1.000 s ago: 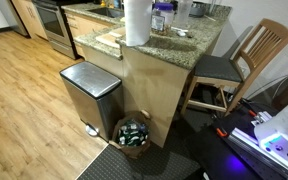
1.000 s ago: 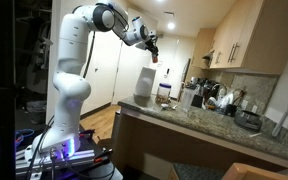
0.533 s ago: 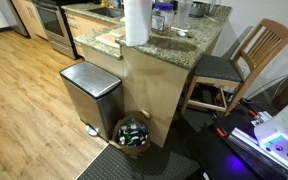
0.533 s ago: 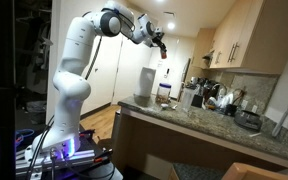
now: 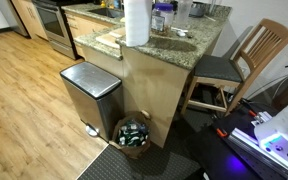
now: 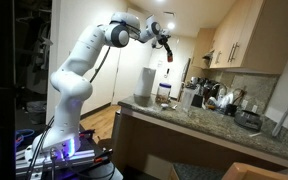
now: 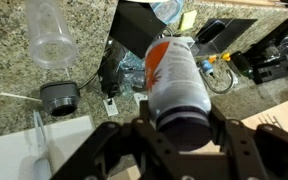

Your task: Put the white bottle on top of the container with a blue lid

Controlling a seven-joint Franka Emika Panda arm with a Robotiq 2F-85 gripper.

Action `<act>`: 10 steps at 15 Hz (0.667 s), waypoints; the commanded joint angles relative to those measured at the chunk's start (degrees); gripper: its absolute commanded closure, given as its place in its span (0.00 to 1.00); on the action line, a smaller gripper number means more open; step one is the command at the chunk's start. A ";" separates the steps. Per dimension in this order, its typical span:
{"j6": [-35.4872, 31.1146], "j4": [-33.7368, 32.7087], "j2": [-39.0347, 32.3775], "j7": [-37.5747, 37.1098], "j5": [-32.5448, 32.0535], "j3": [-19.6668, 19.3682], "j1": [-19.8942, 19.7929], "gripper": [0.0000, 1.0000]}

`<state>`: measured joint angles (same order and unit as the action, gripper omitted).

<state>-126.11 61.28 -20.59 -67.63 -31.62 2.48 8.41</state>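
My gripper (image 7: 174, 128) is shut on the white bottle (image 7: 172, 72), which has an orange label and a dark cap end facing the wrist camera. In an exterior view the gripper (image 6: 168, 52) holds it high in the air above the granite counter (image 6: 199, 122). The container with a blue lid (image 5: 162, 15) stands on the counter beside the tall paper towel roll (image 5: 136, 22). It shows in both exterior views, and it sits well below the gripper (image 6: 164, 93).
A clear plastic bottle (image 7: 49, 35), a black cap (image 7: 60, 97) and cables lie on the counter below. A steel trash can (image 5: 89, 95), a paper bag (image 5: 134, 133) and a wooden chair (image 5: 246, 60) stand by the counter. Kitchen items crowd the counter's far side (image 6: 214, 98).
The arm has swung the held bottle sideways and a little higher, from beside the paper towel roll to above the blue-lidded container's area.
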 commanded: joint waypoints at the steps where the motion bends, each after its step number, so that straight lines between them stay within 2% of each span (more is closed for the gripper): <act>1: 0.22 -1.02 -0.65 -0.07 0.22 -0.05 0.02 0.75; 6: 3.52 3.31 -1.17 -5.59 0.39 -3.07 -2.16 0.75; 10: 3.40 7.33 -1.74 -5.96 5.78 -2.72 -4.64 0.75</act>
<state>-123.23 65.48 -22.64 -72.94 -28.79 -0.66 5.12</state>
